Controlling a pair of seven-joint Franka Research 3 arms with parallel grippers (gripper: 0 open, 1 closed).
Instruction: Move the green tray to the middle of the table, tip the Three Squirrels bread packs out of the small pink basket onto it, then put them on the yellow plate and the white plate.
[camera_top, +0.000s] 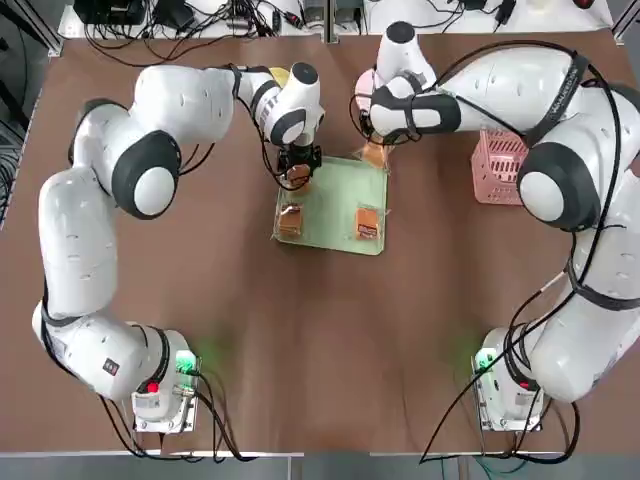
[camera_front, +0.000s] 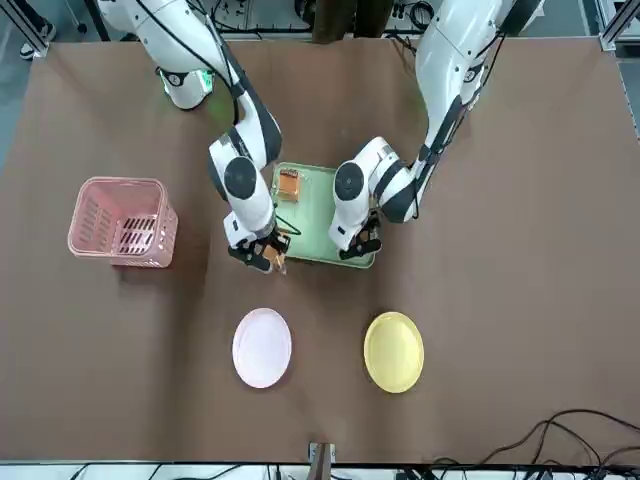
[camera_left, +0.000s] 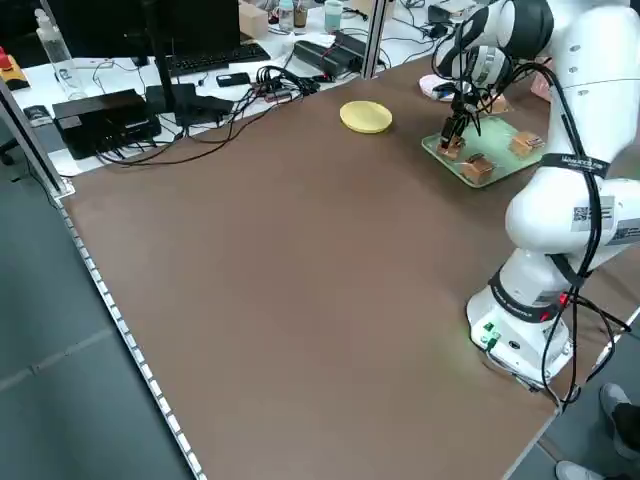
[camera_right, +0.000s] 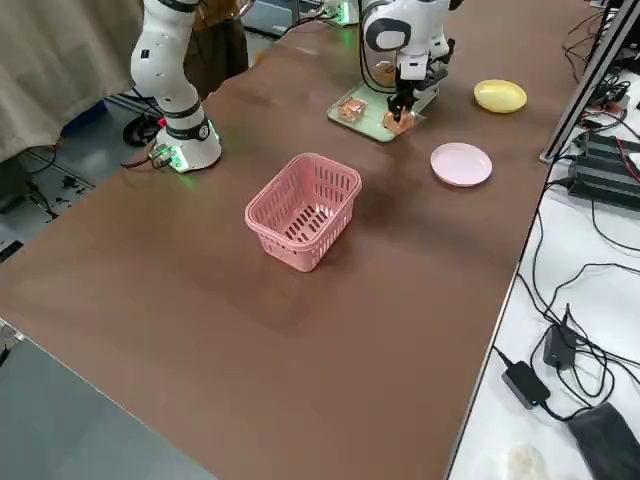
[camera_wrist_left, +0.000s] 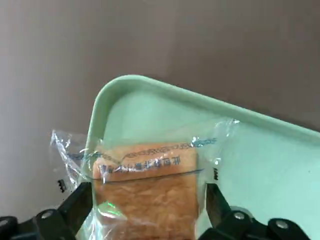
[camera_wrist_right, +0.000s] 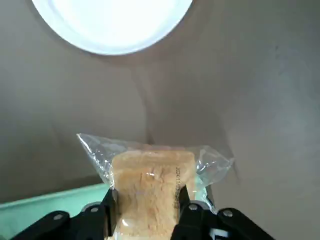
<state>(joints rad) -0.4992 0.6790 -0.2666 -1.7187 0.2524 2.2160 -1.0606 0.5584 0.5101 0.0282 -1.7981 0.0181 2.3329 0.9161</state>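
Green tray (camera_top: 335, 205) at mid-table, two bread packs lying flat on it: one near the left-arm side (camera_top: 290, 220), one near the right-arm side (camera_top: 367, 222). Left gripper (camera_top: 299, 166) low over the tray's far corner on its own side, fingers spread wide either side of a third pack (camera_wrist_left: 146, 187) that overhangs the tray rim there, pads (camera_wrist_left: 80, 205) just beside the wrapper; actual contact hard to call. Right gripper (camera_front: 268, 257) just off the tray's far edge, toward the plates, jaws clamped on a fourth pack (camera_wrist_right: 147, 192), held clear above the brown table (camera_top: 300, 340). White plate (camera_front: 262, 346) near, just beyond that held pack, bare in front view. Yellow plate (camera_front: 394, 351) beside the white one, on the left arm's side, also bare. Pink basket (camera_front: 122, 222) upright out on the right arm's side, well apart from tray, nothing visible inside. Cables and gear (camera_left: 150, 95) along the far table edge.
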